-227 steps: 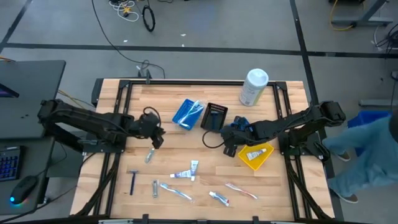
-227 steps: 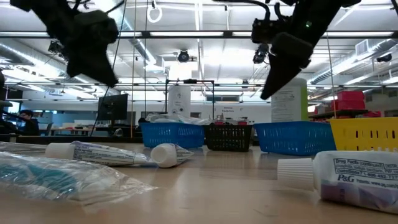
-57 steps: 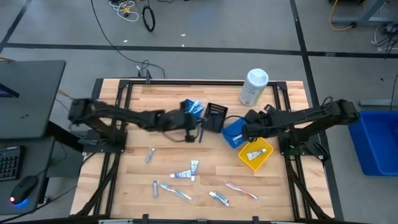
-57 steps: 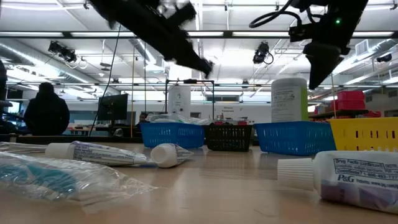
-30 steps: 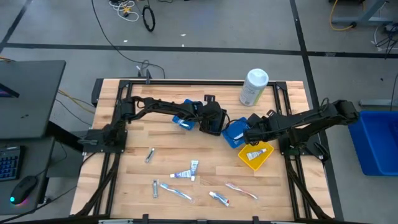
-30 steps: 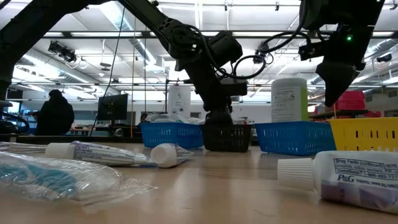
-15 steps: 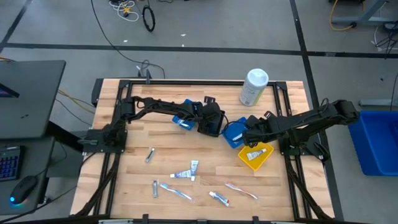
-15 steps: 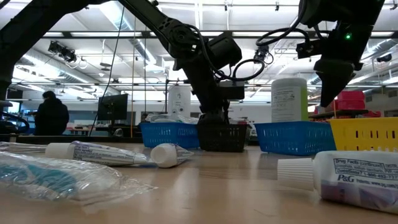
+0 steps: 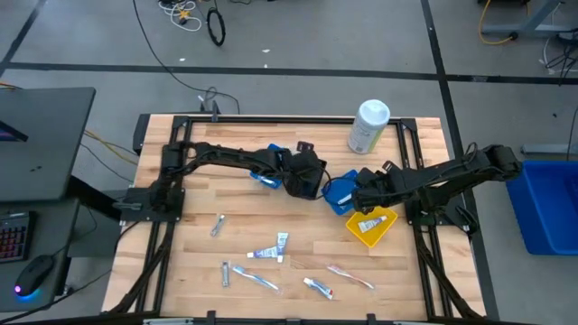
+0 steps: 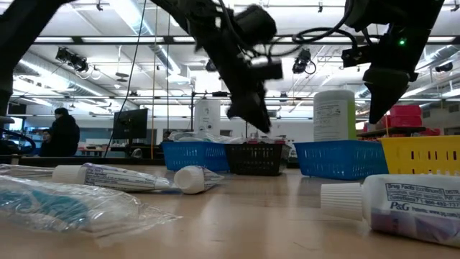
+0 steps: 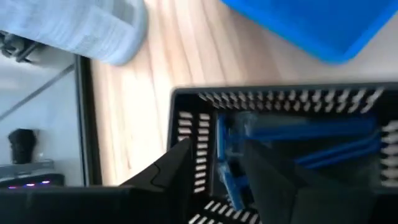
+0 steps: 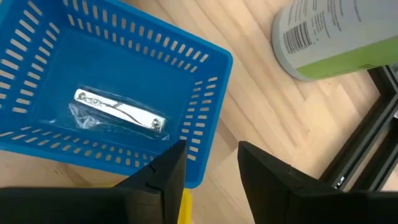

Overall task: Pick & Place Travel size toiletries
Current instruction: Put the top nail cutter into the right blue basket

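Note:
Several small toiletries lie flat on the near half of the table: toothpaste tubes (image 9: 267, 254), wrapped toothbrushes (image 9: 350, 275) and a small wrapped piece (image 9: 217, 226). My left gripper (image 9: 306, 181) hangs open above the black tray (image 10: 264, 160), holding nothing. In the left wrist view its fingers (image 11: 214, 180) frame dark-blue razors (image 11: 298, 134) lying in that tray. My right gripper (image 9: 355, 194) hovers open over a blue tray (image 12: 93, 74). A wrapped silver item (image 12: 118, 113) lies on that tray's floor.
A tall white canister (image 9: 368, 126) stands at the far right. A second blue tray (image 9: 271, 165) holds wrapped items left of the black one. A yellow tray (image 9: 372, 226) with a tube sits near the right gripper. Bare wood shows on the table's left.
My left gripper has moved in from the table's left to above the black tray and come slightly lower. The black tray stays on the table. My right gripper has moved to the right, over the blue tray.

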`<state>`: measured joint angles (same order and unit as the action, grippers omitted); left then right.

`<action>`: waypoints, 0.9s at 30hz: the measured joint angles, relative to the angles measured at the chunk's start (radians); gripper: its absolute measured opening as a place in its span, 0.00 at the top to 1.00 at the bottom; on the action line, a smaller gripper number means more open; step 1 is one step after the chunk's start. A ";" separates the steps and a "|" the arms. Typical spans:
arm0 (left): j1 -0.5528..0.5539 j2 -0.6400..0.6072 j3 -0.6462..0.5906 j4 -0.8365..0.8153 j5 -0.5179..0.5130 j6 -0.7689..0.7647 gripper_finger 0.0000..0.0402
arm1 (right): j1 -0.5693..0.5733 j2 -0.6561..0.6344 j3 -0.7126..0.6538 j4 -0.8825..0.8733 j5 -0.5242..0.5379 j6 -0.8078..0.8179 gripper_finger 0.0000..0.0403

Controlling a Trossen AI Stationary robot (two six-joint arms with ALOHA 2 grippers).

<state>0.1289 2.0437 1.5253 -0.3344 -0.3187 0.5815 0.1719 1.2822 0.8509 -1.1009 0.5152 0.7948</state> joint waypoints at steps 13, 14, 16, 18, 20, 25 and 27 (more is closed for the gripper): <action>-0.023 -0.416 -0.004 -0.423 0.075 -0.338 0.69 | -0.004 0.000 0.000 0.148 0.032 -0.104 0.60; -0.023 -0.459 -0.011 -0.456 0.089 -0.371 0.69 | -0.008 0.000 0.000 0.199 0.041 -0.146 0.60; -0.032 -0.534 -0.025 -0.485 0.093 -0.433 0.69 | -0.009 0.000 0.000 0.305 0.050 -0.238 0.61; -0.038 -0.608 -0.054 -0.531 0.092 -0.497 0.69 | -0.009 0.001 0.000 0.424 0.047 -0.333 0.60; -0.052 -0.687 -0.093 -0.525 0.092 -0.552 0.69 | -0.007 0.001 0.000 0.536 0.004 -0.416 0.58; -0.108 -0.845 -0.272 -0.473 0.088 -0.644 0.69 | 0.000 0.001 -0.016 0.786 -0.146 -0.573 0.51; -0.134 -0.901 -0.373 -0.404 0.085 -0.682 0.69 | 0.002 0.006 -0.030 0.870 -0.186 -0.625 0.48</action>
<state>-0.0051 1.1423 1.1519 -0.7381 -0.2333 -0.1004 0.1740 1.2886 0.8214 -0.2306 0.3295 0.1697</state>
